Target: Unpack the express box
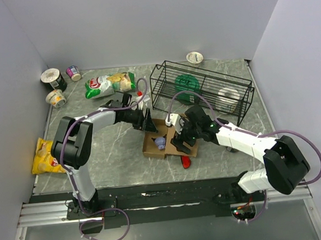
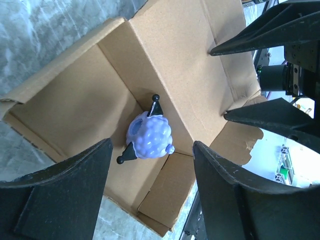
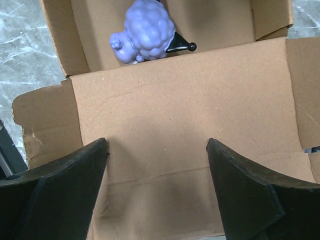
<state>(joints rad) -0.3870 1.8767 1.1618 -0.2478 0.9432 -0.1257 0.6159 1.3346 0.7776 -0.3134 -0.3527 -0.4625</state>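
Note:
The express box [image 1: 151, 146] is a brown cardboard carton lying open mid-table, flaps spread. Inside it lies a small purple bumpy toy [image 1: 160, 142] with black pointed parts; it also shows in the left wrist view [image 2: 149, 137] and the right wrist view [image 3: 144, 31]. My left gripper [image 1: 148, 123] is open over the box's far left side, its fingers [image 2: 65, 190] short of the toy. My right gripper [image 1: 180, 141] is open, its fingertips [image 3: 235, 170] against the wide right flap [image 3: 185, 125], empty.
A black wire basket [image 1: 203, 91] holding a green lid and a white roll stands behind the box. A red object [image 1: 186, 162] lies by the box's near edge. A green chip bag [image 1: 108, 84], a yellow bag [image 1: 44, 156] and cups [image 1: 53, 80] sit left; a bowl [image 1: 195, 57] sits at the back.

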